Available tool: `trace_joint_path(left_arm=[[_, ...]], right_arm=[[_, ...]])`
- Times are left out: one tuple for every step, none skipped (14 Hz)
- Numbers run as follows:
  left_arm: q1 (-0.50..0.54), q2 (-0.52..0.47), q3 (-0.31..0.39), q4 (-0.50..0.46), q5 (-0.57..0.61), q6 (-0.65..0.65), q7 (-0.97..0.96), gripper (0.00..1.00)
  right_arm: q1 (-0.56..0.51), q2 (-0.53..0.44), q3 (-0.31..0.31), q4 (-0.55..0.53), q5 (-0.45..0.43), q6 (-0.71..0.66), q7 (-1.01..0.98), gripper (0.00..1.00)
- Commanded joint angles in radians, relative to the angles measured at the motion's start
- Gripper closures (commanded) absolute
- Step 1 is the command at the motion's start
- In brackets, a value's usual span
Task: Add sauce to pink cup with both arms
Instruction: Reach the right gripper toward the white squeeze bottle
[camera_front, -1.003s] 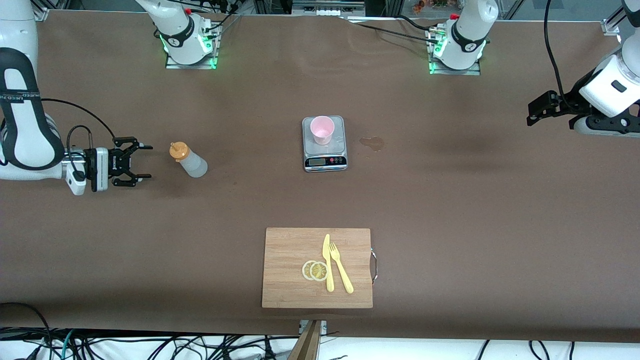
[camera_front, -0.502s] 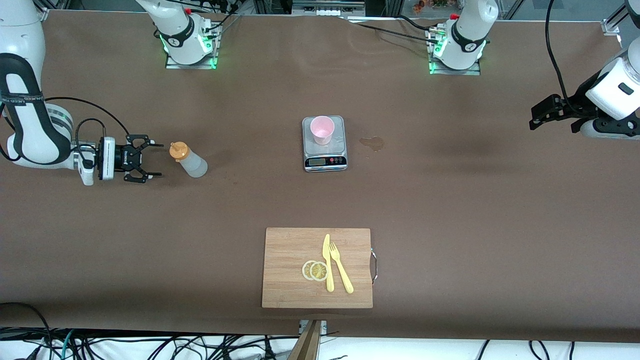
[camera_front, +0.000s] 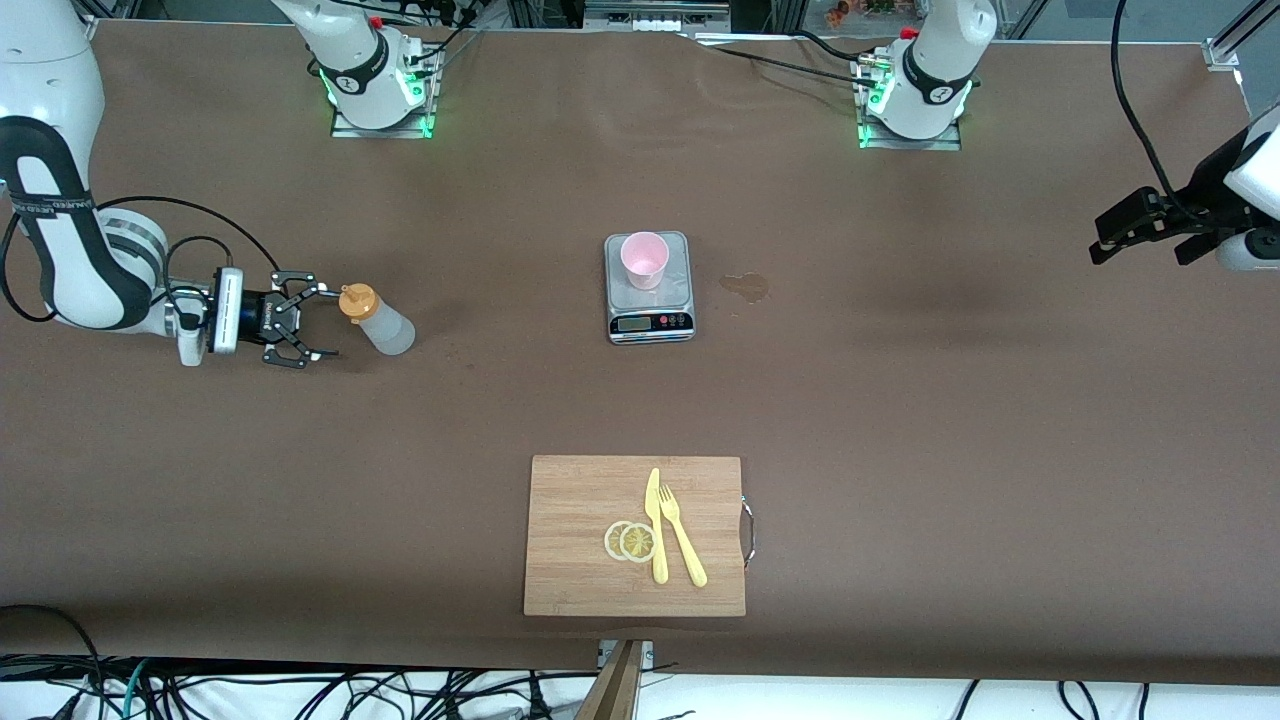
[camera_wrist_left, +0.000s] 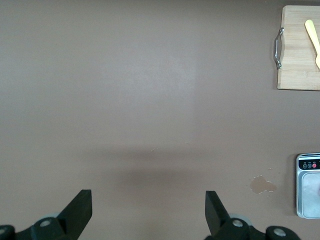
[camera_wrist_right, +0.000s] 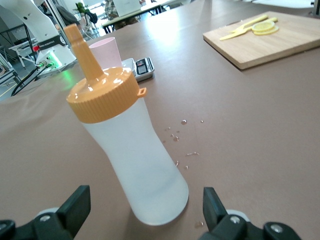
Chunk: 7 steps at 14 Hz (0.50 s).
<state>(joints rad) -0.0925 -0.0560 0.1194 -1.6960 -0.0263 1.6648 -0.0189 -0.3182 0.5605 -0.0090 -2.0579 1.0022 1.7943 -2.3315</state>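
The sauce bottle (camera_front: 380, 322) stands upright on the table toward the right arm's end, with an orange cap (camera_front: 357, 302). My right gripper (camera_front: 328, 323) is open and low beside it, with the fingertips just short of the bottle's sides. In the right wrist view the bottle (camera_wrist_right: 135, 160) fills the space ahead of my open right gripper (camera_wrist_right: 145, 212). The pink cup (camera_front: 644, 258) stands on the grey scale (camera_front: 650, 315) at the table's middle. My left gripper (camera_front: 1102, 240) is open and empty, up over the left arm's end of the table, and in its own view (camera_wrist_left: 146, 212) it faces bare table.
A wooden cutting board (camera_front: 570, 500) with a yellow knife (camera_front: 655, 530), a fork (camera_front: 682, 545) and lemon slices (camera_front: 630, 541) lies nearer the front camera than the scale. A wet stain (camera_front: 744, 287) marks the table beside the scale. Small droplets (camera_wrist_right: 182, 137) lie by the bottle.
My right gripper has moved along the table up to the sauce bottle, still open. My left arm has drawn back toward its end of the table. Bottle and cup have not moved.
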Motion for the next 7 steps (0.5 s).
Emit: trace_joint_path(left_arm=[[0.007,0.01,-0.001,0.019,-0.034,-0.02,-0.001,0.0],[0.005,0.011,-0.001,0.019,-0.032,-0.02,-0.003,0.0],[0.005,0.011,-0.001,0.018,-0.026,-0.022,-0.001,0.0],[0.005,0.011,-0.004,0.018,-0.021,-0.022,-0.003,0.0],[0.004,0.01,-0.007,0.018,-0.021,-0.027,-0.003,0.0],[0.004,0.01,-0.01,0.018,-0.02,-0.034,-0.003,0.0],[0.004,0.01,-0.012,0.018,-0.02,-0.037,-0.003,0.0]], right_arm=[[0.004,0.002,0.014,-0.018,0.055,-0.003,-0.066,0.0],[0.004,0.004,0.021,-0.018,0.064,-0.003,-0.071,0.0],[0.005,0.007,0.027,-0.018,0.067,-0.003,-0.072,0.0],[0.005,0.007,0.032,-0.018,0.075,-0.003,-0.08,0.0],[0.005,0.007,0.032,-0.018,0.082,-0.003,-0.094,0.0],[0.005,0.009,0.032,-0.018,0.09,-0.004,-0.103,0.0],[0.008,0.009,0.034,-0.018,0.096,-0.004,-0.114,0.0]])
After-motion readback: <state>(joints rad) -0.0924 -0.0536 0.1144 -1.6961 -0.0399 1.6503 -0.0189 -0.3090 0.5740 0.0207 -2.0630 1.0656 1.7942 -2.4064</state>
